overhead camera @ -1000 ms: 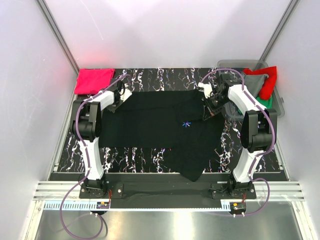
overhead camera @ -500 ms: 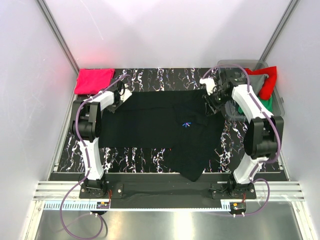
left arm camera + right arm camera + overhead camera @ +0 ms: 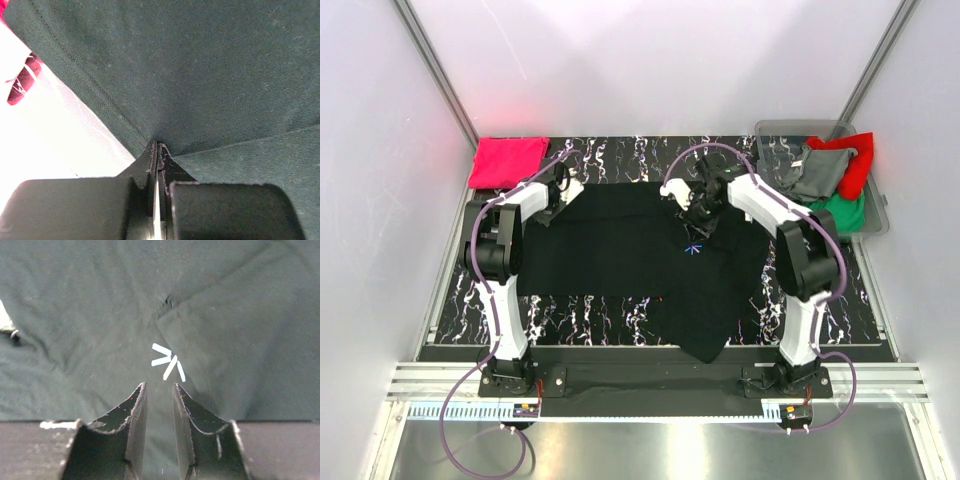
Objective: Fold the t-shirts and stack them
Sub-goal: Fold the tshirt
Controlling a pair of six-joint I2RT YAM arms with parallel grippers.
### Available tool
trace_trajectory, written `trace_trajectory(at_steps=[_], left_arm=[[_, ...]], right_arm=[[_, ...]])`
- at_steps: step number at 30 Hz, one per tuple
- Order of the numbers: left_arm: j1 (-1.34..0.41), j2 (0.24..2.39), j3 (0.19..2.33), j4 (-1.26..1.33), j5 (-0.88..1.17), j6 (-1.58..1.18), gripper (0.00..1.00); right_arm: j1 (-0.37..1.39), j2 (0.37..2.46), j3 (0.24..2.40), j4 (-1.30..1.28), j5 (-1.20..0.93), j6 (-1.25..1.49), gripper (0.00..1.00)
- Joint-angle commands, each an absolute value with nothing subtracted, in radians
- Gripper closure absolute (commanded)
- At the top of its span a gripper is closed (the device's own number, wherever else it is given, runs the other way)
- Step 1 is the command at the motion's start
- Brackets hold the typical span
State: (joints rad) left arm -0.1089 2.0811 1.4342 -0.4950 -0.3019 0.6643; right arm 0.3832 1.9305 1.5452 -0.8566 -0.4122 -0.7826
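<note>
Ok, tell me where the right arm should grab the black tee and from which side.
I'd pinch the black tee near its middle, by the light-blue mark, coming down from above. Mid-cloth, where the right gripper hovers open, it has creases for the fingers to pinch. The left gripper already pins the far-left edge, so that makes a second hold.

Top camera, fixed above and behind the arm bases, looks down over the whole marbled table. Left wrist camera sits tight over the left gripper, lens filled by the black t-shirt. Right wrist camera looks past the right gripper from farther off, framing the light-blue mark also seen from above; the left view's overexposed corner is probably tabletop.
</note>
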Motion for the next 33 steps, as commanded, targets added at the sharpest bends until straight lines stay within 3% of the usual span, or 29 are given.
trace_trajectory(at_steps=[1,8,33], left_arm=[[-0.109,2.054,1.419,-0.500,-0.311,0.664,1.00],[-0.109,2.057,1.420,-0.500,-0.313,0.667,1.00],[-0.109,2.074,1.433,-0.499,-0.322,0.669,1.00]], right_arm=[[0.394,1.999,1.635,-0.818,-0.420,-0.795,0.66],[0.422,2.118,1.712,-0.792,-0.419,-0.752,0.65],[0.472,2.169,1.697,-0.782,-0.405,-0.726,0.61]])
